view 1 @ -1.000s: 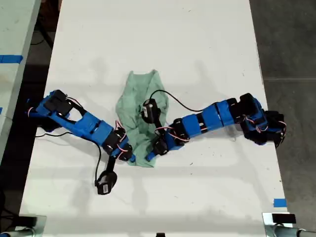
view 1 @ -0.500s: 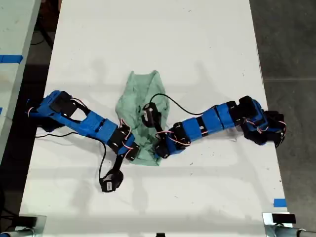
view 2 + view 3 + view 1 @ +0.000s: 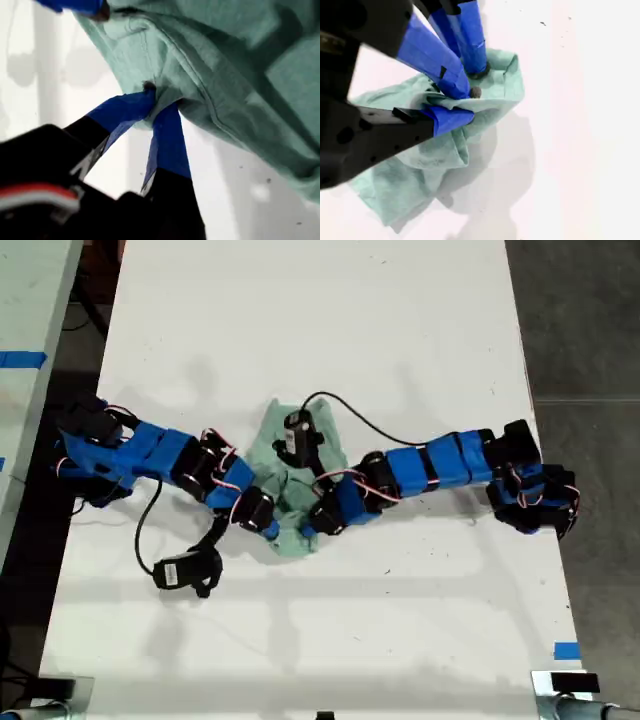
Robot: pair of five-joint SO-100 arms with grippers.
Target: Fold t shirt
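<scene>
The t shirt (image 3: 268,443) lies bunched and wrinkled mid-table, pale mint green. In the exterior view, my first gripper (image 3: 267,529) reaches in from the left and my second gripper (image 3: 309,527) from the right. They meet at the shirt's near end. The first wrist view shows my first gripper (image 3: 156,101) shut on a fold of the t shirt (image 3: 225,75). The second wrist view shows my second gripper (image 3: 464,104) shut on the t shirt (image 3: 420,175), whose edge hangs a little above the table. The first gripper's blue fingers (image 3: 470,40) pinch close beside it.
The white table (image 3: 320,320) has a dark floor past its edge on the exterior view's right. A blue tape mark (image 3: 566,650) sits near the table's near corner on that side. Another table (image 3: 25,300) stands on the exterior view's left. A black cable (image 3: 385,430) loops over the shirt.
Both grippers have carried the shirt's near end toward the far side, so the shirt is shorter and more bunched. The first arm has risen mostly straight up.
</scene>
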